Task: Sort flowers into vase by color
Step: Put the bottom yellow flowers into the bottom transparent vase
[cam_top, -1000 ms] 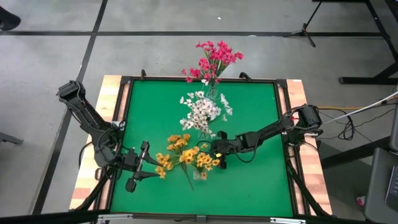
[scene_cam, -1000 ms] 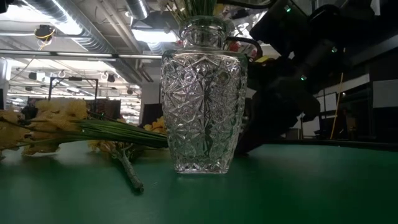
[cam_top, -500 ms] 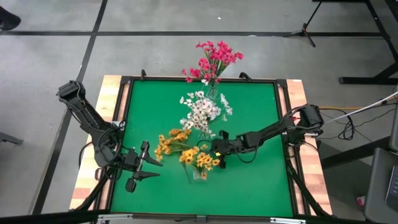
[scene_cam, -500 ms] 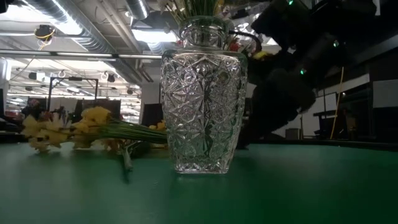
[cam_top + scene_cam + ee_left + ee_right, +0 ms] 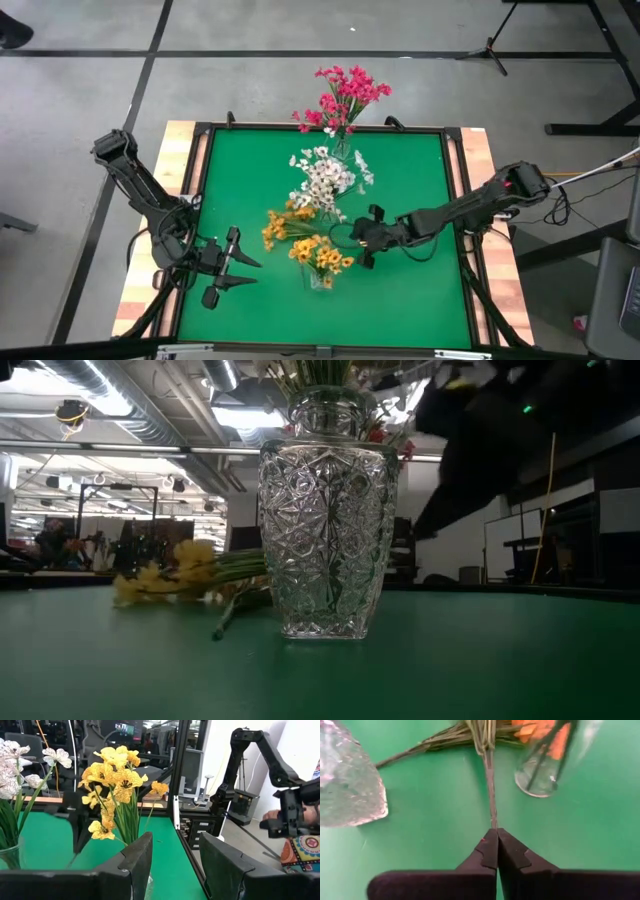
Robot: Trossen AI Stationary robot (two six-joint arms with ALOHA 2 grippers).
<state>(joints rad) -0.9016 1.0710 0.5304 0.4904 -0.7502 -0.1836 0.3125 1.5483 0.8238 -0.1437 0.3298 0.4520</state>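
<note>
Loose yellow sprig with blossoms resting on green worktop and stem end lifted, between white-flower vase and yellow-flower vase. Long axis roughly across worktop: blossoms toward left arm's side, bare stem end toward right gripper. Right jaws fully closed, pinched on very tip of stem, as far as right wrist view shows. Left gripper farther off, near front-left edge, jaws wide apart, holding nothing.
</note>
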